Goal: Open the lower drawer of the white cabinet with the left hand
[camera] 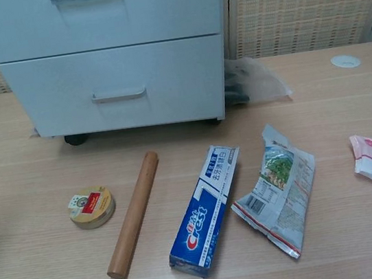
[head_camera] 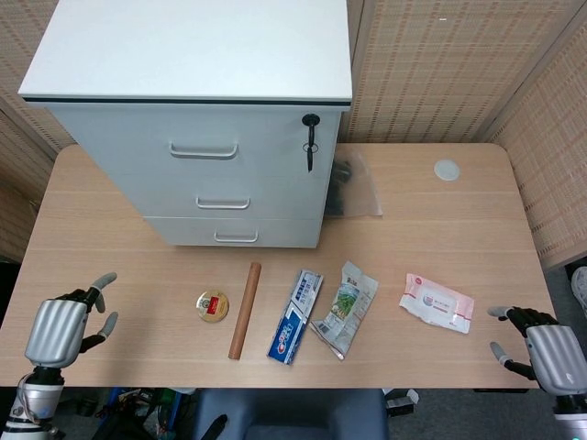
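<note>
- The lower drawer (head_camera: 236, 232) sits closed at the bottom of the white cabinet (head_camera: 197, 55), at the table's (head_camera: 440, 229) back left.
- The left hand (head_camera: 57, 330) hovers at the table's near-left edge, fingers spread, holding nothing.
- The right hand (head_camera: 548, 356) hovers at the near-right corner, fingers apart, empty.

The chest view cuts off the white cabinet (camera: 111, 53) above its middle drawer.

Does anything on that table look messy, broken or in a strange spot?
Mostly tidy. The snack bag is crumpled, lying askew against the toothpaste box. A crumpled clear plastic bag is wedged beside the cabinet. Nothing spilled.
</note>
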`<state>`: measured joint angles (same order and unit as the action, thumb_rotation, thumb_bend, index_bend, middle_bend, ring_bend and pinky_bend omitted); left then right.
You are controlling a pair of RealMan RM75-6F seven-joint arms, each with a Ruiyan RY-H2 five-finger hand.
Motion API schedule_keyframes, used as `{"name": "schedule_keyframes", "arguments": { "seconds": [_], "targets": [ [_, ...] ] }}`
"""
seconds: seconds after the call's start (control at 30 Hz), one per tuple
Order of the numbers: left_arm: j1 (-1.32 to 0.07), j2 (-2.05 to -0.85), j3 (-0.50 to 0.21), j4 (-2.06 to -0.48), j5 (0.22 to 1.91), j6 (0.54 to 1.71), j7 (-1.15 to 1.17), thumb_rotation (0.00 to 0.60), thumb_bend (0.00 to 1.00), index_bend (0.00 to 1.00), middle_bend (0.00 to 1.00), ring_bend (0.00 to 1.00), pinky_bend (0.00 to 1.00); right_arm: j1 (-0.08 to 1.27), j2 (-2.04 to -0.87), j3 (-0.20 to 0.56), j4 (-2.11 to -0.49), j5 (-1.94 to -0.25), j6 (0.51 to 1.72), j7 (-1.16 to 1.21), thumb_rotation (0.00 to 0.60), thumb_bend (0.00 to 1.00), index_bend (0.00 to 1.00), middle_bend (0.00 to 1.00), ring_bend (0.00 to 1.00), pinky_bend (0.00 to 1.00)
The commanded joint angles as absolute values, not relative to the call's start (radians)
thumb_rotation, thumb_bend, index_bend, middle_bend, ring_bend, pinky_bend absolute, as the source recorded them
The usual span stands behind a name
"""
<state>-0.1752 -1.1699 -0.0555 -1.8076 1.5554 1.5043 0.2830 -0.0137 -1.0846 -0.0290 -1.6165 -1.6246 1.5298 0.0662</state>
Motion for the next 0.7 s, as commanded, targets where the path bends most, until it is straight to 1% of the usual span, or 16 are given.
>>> {"name": "schedule_keyframes", "arguments": {
  "seconds": [0.03,0.13,0.23,0.4,0.43,0.53,0.7],
  "targets": [
    [-0.245,-1.139,-0.089,-1.803,1.591,1.435,0.202,0.6,0.34,0.21,0.83,0.84,0.99,-0.009,-1.089,-0.031,-1.619,-1.629,1.524,0.064,0.6,0.25,0.34,0.41,0.36,0.41],
    [-0.299,-1.101,-0.121,-1.82,1.592,1.379,0.172,0.6,0.4,0.19,0.9,0.91,1.0,-0.008,-1.088,-0.03,-1.621,-1.63,1.525,0.061,0.6,0.25,0.34,0.41,0.36,0.41],
    [-0.353,-1.068,-0.152,-1.843,1.583,1.319,0.146,0.6,0.47,0.16,0.93,0.95,1.0,-0.006,-1.086,-0.029,-1.625,-1.63,1.524,0.057,0.6,0.25,0.34,0.41,0.36,0.41],
    [-0.437,-1.029,-0.201,-1.879,1.554,1.227,0.111,0.6,0.69,0.11,0.96,0.99,1.0,0.0,-1.088,-0.027,-1.626,-1.629,1.516,0.056,0.6,0.25,0.34,0.41,0.36,0.41],
    [-0.449,-1.024,-0.208,-1.884,1.55,1.216,0.107,0.6,0.72,0.1,0.97,1.0,1.0,0.001,-1.089,-0.027,-1.626,-1.628,1.515,0.056,0.6,0.25,0.34,0.41,0.36,0.41],
    [-0.493,-1.02,-0.232,-1.896,1.536,1.178,0.082,0.6,0.76,0.1,0.97,1.0,1.0,0.004,-1.093,-0.027,-1.622,-1.625,1.509,0.058,0.6,0.25,0.34,0.41,0.36,0.41],
    [-0.556,-1.026,-0.259,-1.903,1.493,1.115,0.093,0.6,0.76,0.09,0.98,1.0,1.0,0.008,-1.093,-0.026,-1.619,-1.624,1.505,0.06,0.6,0.25,0.34,0.41,0.36,0.41]
  ]
}}
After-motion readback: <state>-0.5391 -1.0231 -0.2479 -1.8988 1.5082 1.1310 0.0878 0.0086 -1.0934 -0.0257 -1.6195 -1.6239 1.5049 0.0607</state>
